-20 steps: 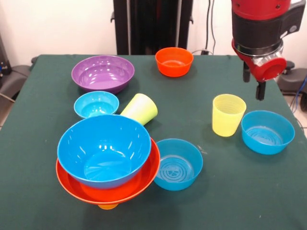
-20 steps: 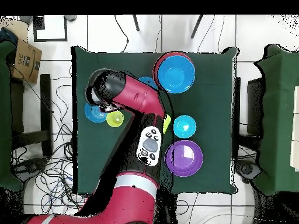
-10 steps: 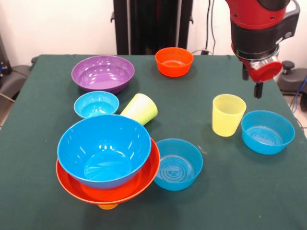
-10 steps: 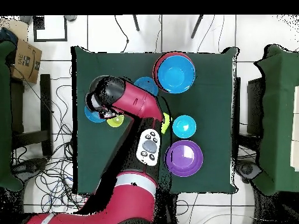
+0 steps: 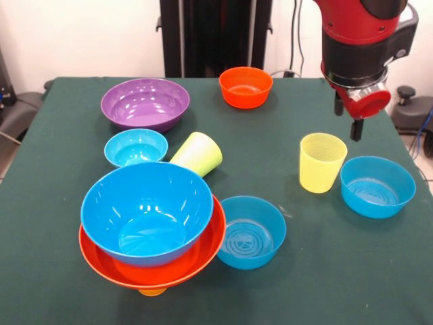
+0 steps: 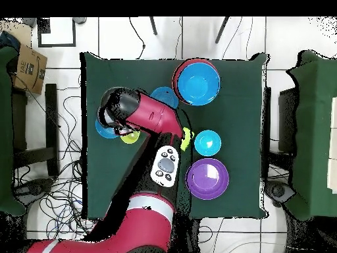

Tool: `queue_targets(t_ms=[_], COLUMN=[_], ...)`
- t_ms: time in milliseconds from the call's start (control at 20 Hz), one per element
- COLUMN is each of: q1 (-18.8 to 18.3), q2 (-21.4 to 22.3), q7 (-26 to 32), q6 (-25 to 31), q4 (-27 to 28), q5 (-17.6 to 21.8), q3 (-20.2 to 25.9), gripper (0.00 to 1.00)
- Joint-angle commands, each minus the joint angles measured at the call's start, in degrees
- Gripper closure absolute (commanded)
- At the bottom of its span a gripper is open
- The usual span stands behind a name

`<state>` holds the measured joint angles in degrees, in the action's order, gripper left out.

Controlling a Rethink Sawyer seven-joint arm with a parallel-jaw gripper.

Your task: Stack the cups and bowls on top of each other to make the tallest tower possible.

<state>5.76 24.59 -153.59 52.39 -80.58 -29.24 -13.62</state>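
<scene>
Green-covered desk [image 5: 61, 271] carrying a purple bowl [image 5: 145, 103], orange bowl [image 5: 245, 86], three blue bowls, a yellow cup [image 5: 321, 162], a tipped, apparently lime cup [image 5: 197, 154], and a stacked tower [image 5: 150, 223].

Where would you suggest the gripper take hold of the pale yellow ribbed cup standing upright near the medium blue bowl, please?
Probably at the rim, from straight above. The pale yellow cup stands upright, mouth open upward, so one finger could go inside and one outside the wall. The medium blue bowl sits close beside it, so pinch on a side facing away from that bowl.
</scene>
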Motion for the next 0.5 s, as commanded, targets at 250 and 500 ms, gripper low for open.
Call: queue_targets(t_ms=[250,500], q1=[2.92,2.95], q2=[-7.51,-9.05], q7=[-8.70,-8.32], q6=[-16.24,-20.68], q4=[3.13,2.81], q5=[1.42,0.01], q3=[1.35,2.62], gripper=[0.00,0.00])
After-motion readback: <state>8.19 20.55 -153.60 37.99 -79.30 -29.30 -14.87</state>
